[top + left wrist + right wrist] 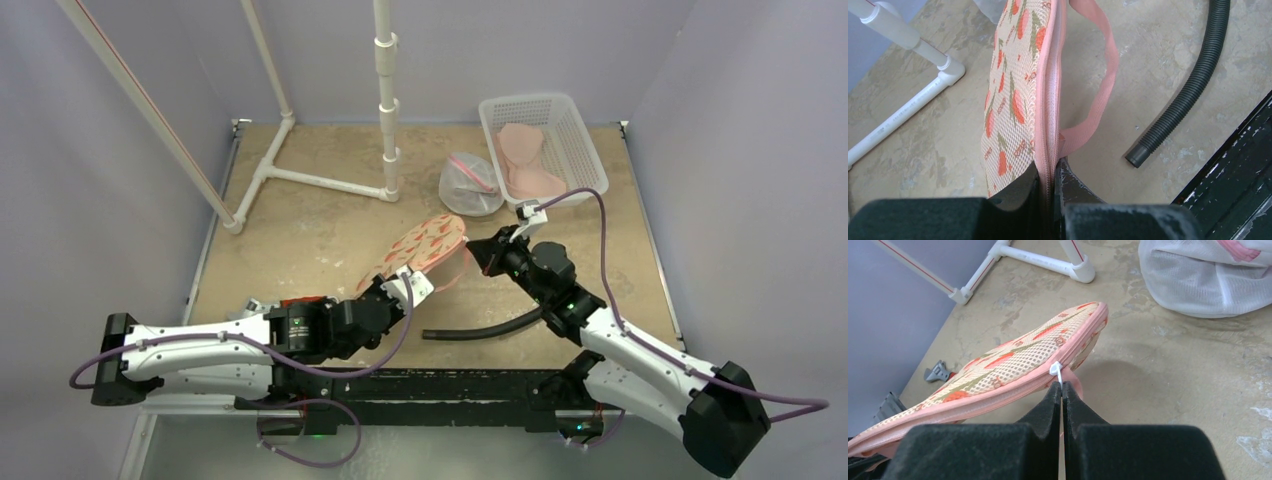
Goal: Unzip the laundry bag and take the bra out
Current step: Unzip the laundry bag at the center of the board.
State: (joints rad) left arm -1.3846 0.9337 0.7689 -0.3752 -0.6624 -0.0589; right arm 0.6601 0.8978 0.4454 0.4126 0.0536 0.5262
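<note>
- Laundry bag (pixel 425 250), red-and-green print mesh with pink trim, is held up off the table (pixel 300 230) between both arms, and its zip looks closed.
- Right gripper (pixel 1062 387) is pinched tight on the white zipper pull (pixel 1055 371).
- Left gripper (pixel 1048 176) is clamped on the bag's pink seam (pixel 1045 100).
- Risk: that tiny pull could slip free, or the slack seam could buckle and jam the zip.

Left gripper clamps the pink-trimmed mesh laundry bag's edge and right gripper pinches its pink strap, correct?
Not the pink strap: the right wrist view shows the right gripper pinching the small white zipper pull on the pink-trimmed mesh laundry bag. The left gripper does clamp the bag's edge.
</note>
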